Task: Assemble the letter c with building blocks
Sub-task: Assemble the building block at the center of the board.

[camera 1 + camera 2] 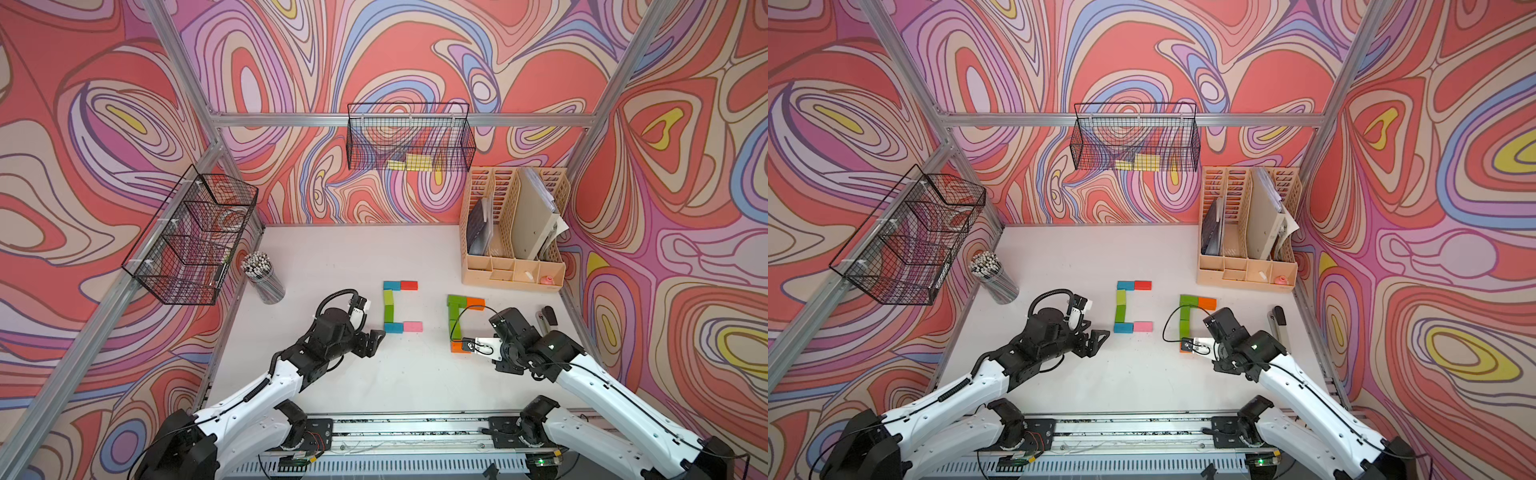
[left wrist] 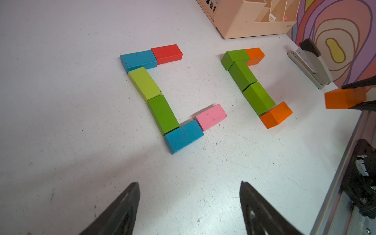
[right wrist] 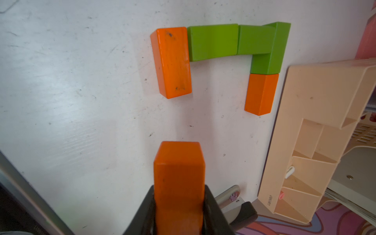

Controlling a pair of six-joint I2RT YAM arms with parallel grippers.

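We have the right gripper [image 3: 179, 195] clamped on an orange block [image 3: 179, 162], pinching its two long sides near one end. It seems to hang well above the table [image 1: 332, 257] at the near right, just right of the right-hand C's [image 1: 455, 320] near orange block [image 3: 172, 61]. The left gripper [image 2: 189, 184] is spread wide and empty, near the left-hand C [image 1: 390, 307], which looks finished. We judge the bricks light, rigid and glossy — likely slippery — so grip squarely across the narrow width, leaving the free end to butt against its neighbour.
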